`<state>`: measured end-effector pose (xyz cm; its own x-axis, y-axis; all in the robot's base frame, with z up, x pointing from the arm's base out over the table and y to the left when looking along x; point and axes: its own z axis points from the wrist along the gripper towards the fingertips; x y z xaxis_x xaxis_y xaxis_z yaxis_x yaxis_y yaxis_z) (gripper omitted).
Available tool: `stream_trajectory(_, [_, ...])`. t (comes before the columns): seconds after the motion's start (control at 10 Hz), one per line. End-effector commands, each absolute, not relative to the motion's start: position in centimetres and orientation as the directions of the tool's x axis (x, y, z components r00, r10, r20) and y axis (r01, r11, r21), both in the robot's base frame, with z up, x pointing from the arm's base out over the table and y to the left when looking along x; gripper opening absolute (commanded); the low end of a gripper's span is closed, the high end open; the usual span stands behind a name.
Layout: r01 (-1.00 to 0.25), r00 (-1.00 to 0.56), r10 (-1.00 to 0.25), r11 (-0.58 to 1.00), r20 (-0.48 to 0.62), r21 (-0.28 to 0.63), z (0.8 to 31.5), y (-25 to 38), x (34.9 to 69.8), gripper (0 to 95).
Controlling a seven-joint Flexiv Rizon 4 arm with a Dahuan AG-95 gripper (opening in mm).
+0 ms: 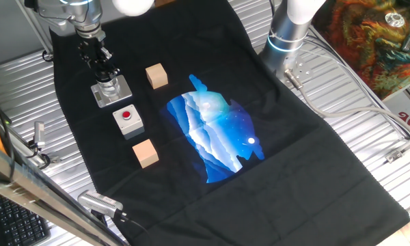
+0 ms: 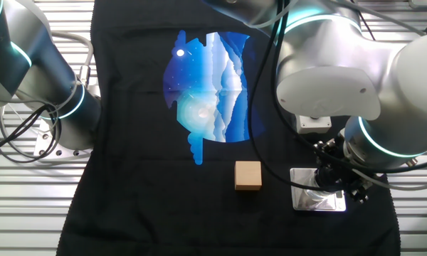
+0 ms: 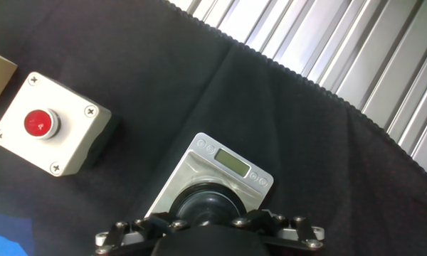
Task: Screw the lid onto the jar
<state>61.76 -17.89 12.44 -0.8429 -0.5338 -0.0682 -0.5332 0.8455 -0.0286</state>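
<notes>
The jar (image 1: 108,87) stands upright on a grey digital scale at the far left of the black cloth. My gripper (image 1: 106,74) comes down on top of it, fingers closed round the black lid, which sits on the jar's mouth. In the hand view the round black lid (image 3: 209,202) shows just under my gripper (image 3: 210,217), over the scale (image 3: 199,153); the jar body is hidden below it. In the other fixed view my gripper (image 2: 336,181) covers the jar, and only the scale (image 2: 309,200) shows.
A grey box with a red button (image 1: 128,120) sits just in front of the jar; it also shows in the hand view (image 3: 71,135). Two wooden cubes (image 1: 156,76) (image 1: 145,152) lie nearby. A second arm's base (image 1: 287,37) stands at the back. Ribbed metal table (image 1: 369,143) surrounds the cloth.
</notes>
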Motion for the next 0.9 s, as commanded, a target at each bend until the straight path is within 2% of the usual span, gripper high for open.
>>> stream_trajectory(0.1, [-0.535, -0.842, -0.535, 0.845, -0.068, -0.028, 12.43, -17.88, 61.78, 76.0])
stream_trajectory(0.9, [-0.529, -0.845, -0.530, 0.848, -0.073, -0.031, 12.24, -17.80, 61.74, 76.0])
